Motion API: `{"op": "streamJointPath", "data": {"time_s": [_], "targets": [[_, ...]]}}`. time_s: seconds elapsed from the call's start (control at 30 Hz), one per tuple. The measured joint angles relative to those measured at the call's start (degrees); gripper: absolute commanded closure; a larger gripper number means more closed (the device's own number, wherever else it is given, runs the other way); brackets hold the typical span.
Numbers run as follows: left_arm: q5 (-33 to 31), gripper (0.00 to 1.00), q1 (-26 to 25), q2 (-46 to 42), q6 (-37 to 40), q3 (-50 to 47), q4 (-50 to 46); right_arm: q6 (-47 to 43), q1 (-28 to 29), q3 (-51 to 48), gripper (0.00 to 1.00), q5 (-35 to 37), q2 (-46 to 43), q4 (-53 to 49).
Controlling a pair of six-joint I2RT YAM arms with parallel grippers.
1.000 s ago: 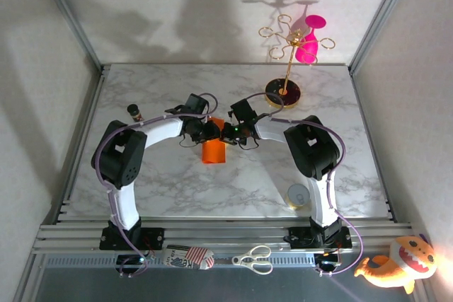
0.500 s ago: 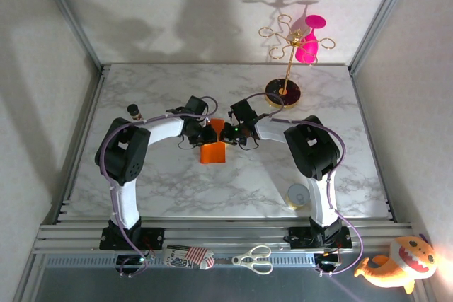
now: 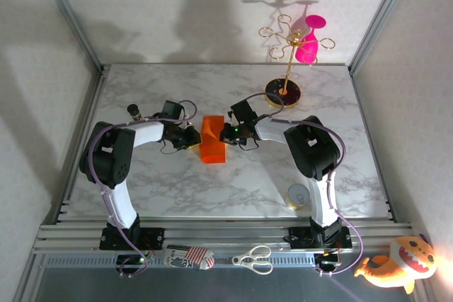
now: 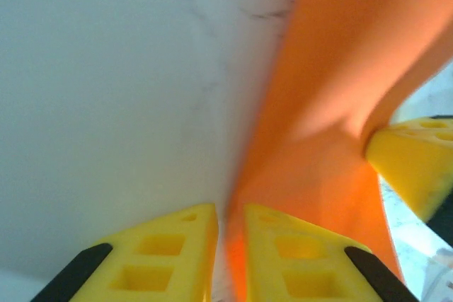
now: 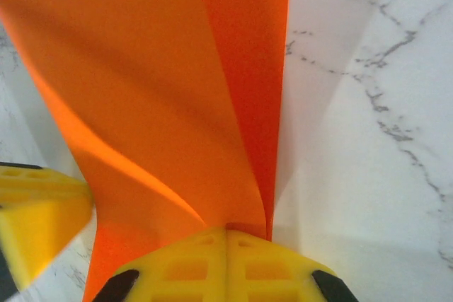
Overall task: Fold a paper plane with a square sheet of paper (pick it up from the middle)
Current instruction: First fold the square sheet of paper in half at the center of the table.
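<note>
1. The square sheet of paper (image 3: 212, 141) is found between the two pincers and is reached by both. It is folded over into an oblong. Its long axis is laid from the near side of the marble table (image 3: 297, 167) toward the far side, crosswise to the line joining the pincers.
2. The left gripper (image 4: 230, 211) is seen with its jaws drawn almost together. Only a narrow slit is left between them, and the left edge of the sheet is taken into that slit but not yet grasped.
3. Ahead of those fingertips, the paper is spread wider and is bent up and to the right, where a yellow finger (image 4: 410, 167) of the other pincer is met.
4. The right gripper (image 5: 226, 233) is clenched, its yellow pads pressed flat together. The right edge of the sheet is pinched at their tips.
5. Beyond the right fingertips, two orange layers are fanned away, and a crease is run straight ahead from the pinch.
</note>
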Motion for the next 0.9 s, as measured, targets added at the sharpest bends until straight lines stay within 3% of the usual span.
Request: {"op": "streamJointPath", "data": {"time_s": [0.17, 0.47, 0.73, 0.9], "targets": [[-0.85, 0.85, 0.92, -2.49, -1.16, -0.28, -0.79, 0.02, 0.00, 0.02, 1.00, 0.00, 0.00, -0.02], [3.28, 0.89, -4.55, 0.07, -6.56, -0.24, 4.37, 0.04, 0.00, 0.02, 1.00, 0.00, 0.00, -0.02], [2.49, 0.94, -4.74, 1.27, -3.76, -1.01, 3.34, 0.04, 0.00, 0.02, 1.00, 0.02, 0.00, -0.02], [-1.73, 0.93, -4.74, -2.67, 0.31, -3.45, -0.94, 0.04, 0.02, 0.35, 1.00, 0.04, 0.15, -0.15]]}}
